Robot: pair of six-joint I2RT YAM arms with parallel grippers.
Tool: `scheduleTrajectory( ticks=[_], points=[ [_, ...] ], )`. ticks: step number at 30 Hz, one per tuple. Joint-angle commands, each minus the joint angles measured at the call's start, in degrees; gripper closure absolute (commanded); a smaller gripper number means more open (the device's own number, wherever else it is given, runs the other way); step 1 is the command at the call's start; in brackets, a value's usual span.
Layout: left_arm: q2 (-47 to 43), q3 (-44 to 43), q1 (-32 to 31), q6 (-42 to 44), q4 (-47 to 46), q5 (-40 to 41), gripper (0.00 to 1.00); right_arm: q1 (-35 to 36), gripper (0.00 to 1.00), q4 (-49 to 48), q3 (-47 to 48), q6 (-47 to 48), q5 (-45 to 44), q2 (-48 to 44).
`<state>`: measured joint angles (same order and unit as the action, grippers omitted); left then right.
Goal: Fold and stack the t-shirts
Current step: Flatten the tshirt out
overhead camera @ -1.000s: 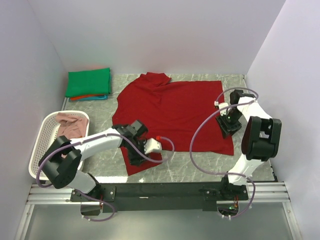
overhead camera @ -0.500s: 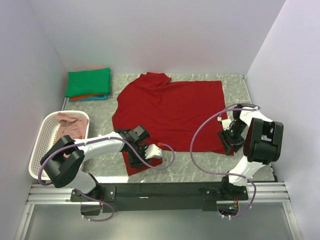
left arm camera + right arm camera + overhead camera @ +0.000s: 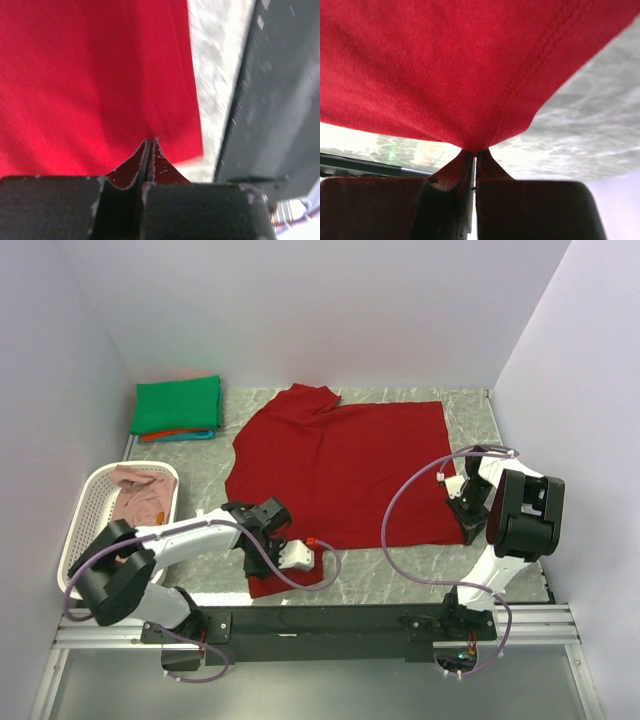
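Observation:
A dark red t-shirt (image 3: 340, 465) lies spread across the middle of the table, collar toward the left. My left gripper (image 3: 260, 558) is at the shirt's near left part, and its jaws are shut on the red cloth (image 3: 100, 75). At the near right corner my right gripper (image 3: 470, 532) is shut on the stitched hem (image 3: 520, 95), which rises into the fingertips. In the back left corner is a folded stack with a green t-shirt (image 3: 178, 405) on top, an orange-red one (image 3: 160, 435) and a teal one (image 3: 202, 436) under it.
A white lattice basket (image 3: 78, 540) stands at the left edge with a dusty pink t-shirt (image 3: 140, 495) in it. The black base rail (image 3: 340, 620) runs along the near edge. White walls close in the back and both sides. Purple cables loop over both arms.
Both grippers went from open to shut on the red shirt. The left gripper slid toward the near edge, and the right one moved down to the near right corner.

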<state>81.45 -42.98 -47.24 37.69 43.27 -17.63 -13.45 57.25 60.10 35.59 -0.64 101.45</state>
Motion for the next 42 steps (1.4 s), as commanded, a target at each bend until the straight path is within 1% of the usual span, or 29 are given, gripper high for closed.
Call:
scheduleTrajectory(
  ticks=[1, 5, 8, 9, 10, 11, 13, 14, 15, 17, 19, 20, 21, 23, 24, 28, 30, 34, 37, 40, 41, 42],
  points=[
    [-4.6, 1.1, 0.0, 3.9, 7.4, 0.2, 0.99, -0.6, 1.0, 0.7, 1.7, 3.8, -2.8, -4.0],
    [-5.6, 1.2, 2.1, 6.2, 9.4, 0.4, 0.99, -0.6, 1.0, 2.2, 1.8, 5.8, -3.7, -4.2],
    [-4.8, 0.4, 3.7, 7.2, 9.6, 1.5, 0.99, -0.6, 1.0, 1.3, 0.9, 6.9, -5.2, -4.2],
    [-4.6, -0.4, 3.8, 6.6, 9.5, 1.6, 0.97, -0.6, 1.0, 1.6, 1.1, 6.9, -4.6, -3.8],
    [-4.8, -3.0, 3.8, 6.2, 9.7, -0.2, 0.93, -0.6, 1.0, 2.1, 1.9, 6.6, -4.1, -3.5],
    [-5.3, -4.5, 3.8, 5.6, 9.5, -1.6, 0.77, -0.5, 1.0, 2.9, 2.2, 6.2, -2.9, -3.3],
    [-6.5, -7.9, 3.6, 2.2, 8.2, -5.8, 0.58, -0.5, 1.0, 3.3, 2.7, 5.8, -2.1, -3.2],
    [-6.4, -8.5, 2.9, 0.2, 4.8, -5.8, 0.5, -0.6, 1.0, 3.2, 2.6, 5.7, -1.9, -3.1],
    [-6.0, -9.0, 0.9, -3.1, 3.3, -5.6, 0.46, -0.5, 1.0, 3.1, 2.5, 5.5, -1.9, -3.3],
    [-4.4, -9.6, -1.0, -5.8, -1.7, -5.0, 0.39, -0.6, 1.0, 3.0, 2.2, 5.5, -1.7, -3.2],
    [-2.3, -9.1, -4.1, -10.3, -6.2, -3.8, 0.36, -0.6, 1.0, 3.1, 2.3, 4.8, -0.9, -2.9],
    [-1.5, -9.2, -5.0, -13.1, -9.7, -2.7, 0.32, -0.6, 1.0, 3.4, 2.4, 4.4, -0.5, -2.6],
    [-0.8, -9.2, -6.9, -14.6, -11.5, -2.0, 0.31, -0.6, 1.0, 3.5, 2.5, 4.2, 0.1, -2.5],
    [1.1, -8.6, -8.6, -16.9, -15.0, -0.2, 0.3, -0.6, 1.0, 4.0, 2.9, 3.8, 0.5, -2.4],
    [1.6, -8.3, -10.0, -18.3, -18.0, 0.4, 0.3, -0.6, 1.0, 4.1, 3.1, 3.3, 0.5, -2.0],
    [4.6, -6.6, -12.7, -19.3, -24.2, 2.2, 0.29, -0.6, 1.0, 4.9, 4.2, 2.4, 2.8, -0.8],
    [5.4, -6.0, -14.8, -19.1, -25.6, 2.7, 0.29, -0.6, 1.0, 4.7, 4.2, 2.2, 2.8, -0.8],
    [8.1, -4.0, -16.6, -18.4, -26.8, 4.4, 0.3, -0.6, 1.0, 4.5, 4.4, 2.2, 2.8, -0.8],
    [8.0, -2.8, -16.7, -16.2, -26.5, 6.5, 0.35, -0.6, 1.0, 4.7, 4.9, 2.3, 2.8, -0.6],
    [8.4, -2.4, -16.6, -14.2, -24.5, 6.6, 0.6, -0.6, 1.0, 5.1, 5.6, 2.4, 2.8, 0.0],
    [8.4, -2.3, -16.6, -13.8, -22.5, 6.2, 0.73, -0.6, 1.0, 5.4, 5.9, 2.5, 2.8, 0.3],
    [8.0, -2.2, -16.4, -13.4, -21.7, 5.6, 0.79, -0.6, 1.0, 5.6, 6.4, 2.6, 2.6, 0.4]
  ],
)
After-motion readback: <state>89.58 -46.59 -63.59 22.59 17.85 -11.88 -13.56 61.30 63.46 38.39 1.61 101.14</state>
